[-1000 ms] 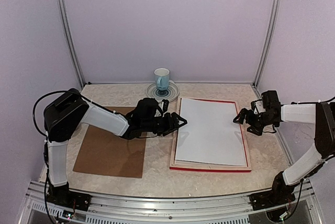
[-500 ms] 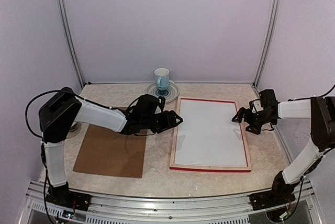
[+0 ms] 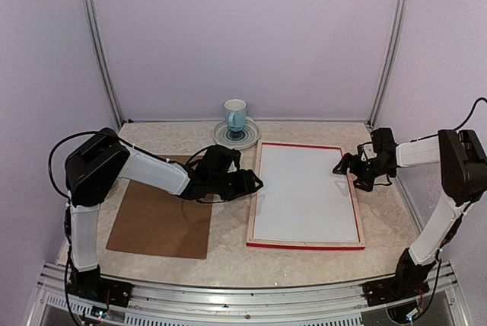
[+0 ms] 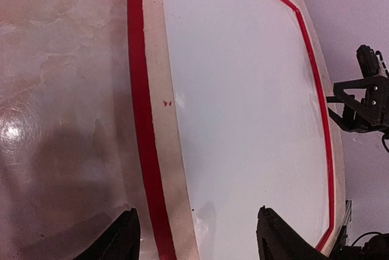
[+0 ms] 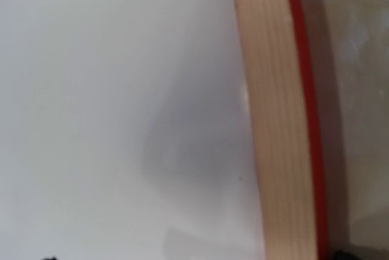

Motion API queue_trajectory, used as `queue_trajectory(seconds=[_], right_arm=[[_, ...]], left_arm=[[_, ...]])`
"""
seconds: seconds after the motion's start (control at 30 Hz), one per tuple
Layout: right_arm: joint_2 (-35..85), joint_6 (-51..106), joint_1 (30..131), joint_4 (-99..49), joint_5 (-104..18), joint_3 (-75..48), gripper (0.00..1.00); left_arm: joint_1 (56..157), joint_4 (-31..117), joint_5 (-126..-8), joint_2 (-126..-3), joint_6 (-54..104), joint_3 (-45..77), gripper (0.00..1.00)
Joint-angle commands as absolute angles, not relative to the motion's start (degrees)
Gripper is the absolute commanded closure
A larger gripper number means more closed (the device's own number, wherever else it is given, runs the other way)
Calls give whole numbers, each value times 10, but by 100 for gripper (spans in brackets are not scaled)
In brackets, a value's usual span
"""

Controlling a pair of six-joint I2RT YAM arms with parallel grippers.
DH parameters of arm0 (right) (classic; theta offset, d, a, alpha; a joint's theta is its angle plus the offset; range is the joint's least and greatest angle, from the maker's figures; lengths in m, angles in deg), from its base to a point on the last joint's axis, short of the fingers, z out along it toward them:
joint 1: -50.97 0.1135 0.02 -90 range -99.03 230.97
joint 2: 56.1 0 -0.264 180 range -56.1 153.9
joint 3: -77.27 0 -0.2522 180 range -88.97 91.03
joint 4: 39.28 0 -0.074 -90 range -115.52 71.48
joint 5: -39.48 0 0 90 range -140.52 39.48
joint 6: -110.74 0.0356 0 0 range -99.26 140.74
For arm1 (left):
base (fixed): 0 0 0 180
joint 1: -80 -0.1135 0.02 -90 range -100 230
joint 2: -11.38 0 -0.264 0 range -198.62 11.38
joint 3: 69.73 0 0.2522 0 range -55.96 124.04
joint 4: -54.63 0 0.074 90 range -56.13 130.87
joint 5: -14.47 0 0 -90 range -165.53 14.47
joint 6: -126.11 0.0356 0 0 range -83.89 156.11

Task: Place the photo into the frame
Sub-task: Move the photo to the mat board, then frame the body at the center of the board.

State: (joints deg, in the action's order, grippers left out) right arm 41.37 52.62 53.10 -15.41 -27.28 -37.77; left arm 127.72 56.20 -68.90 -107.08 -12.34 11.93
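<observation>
Marbled tabletop point(image 3: 228, 246) is carrying everything, with the brown backing board point(image 3: 160, 223) lying at the left. My left claw point(image 3: 251, 183) is hovering with its fingers apart, straddling the left rail of the frame point(image 3: 304, 245). Closing here risks a fingertip snagging the sheet's edge and dragging it out. The photo point(image 3: 304, 189) is lying white side up inside the frame. My right claw point(image 3: 342, 167) is gaping wide at the right rail, and pushing inward could buckle the print.
</observation>
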Motion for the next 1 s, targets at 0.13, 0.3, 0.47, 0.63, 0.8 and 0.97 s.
queue_trajectory(seconds=[0.13, 0.3, 0.47, 0.63, 0.8, 0.97], right_arm=[[443, 531, 573, -162, -277, -337, 2], [449, 538, 589, -167, -279, -335, 2], [449, 543, 599, -166, -285, -334, 2], [435, 546, 600, -163, -296, -349, 2], [421, 543, 600, -157, -303, -361, 2], [410, 547, 600, -161, -299, -372, 1]], left_arm=[[1275, 582, -677, -1078, -130, 100, 40], [1273, 586, -675, -1066, -133, 82, 43], [1278, 599, -664, -1057, -139, 65, 46], [1291, 609, -658, -1050, -142, 56, 49], [1304, 618, -653, -1044, -147, 47, 51], [1316, 618, -656, -1037, -151, 43, 52]])
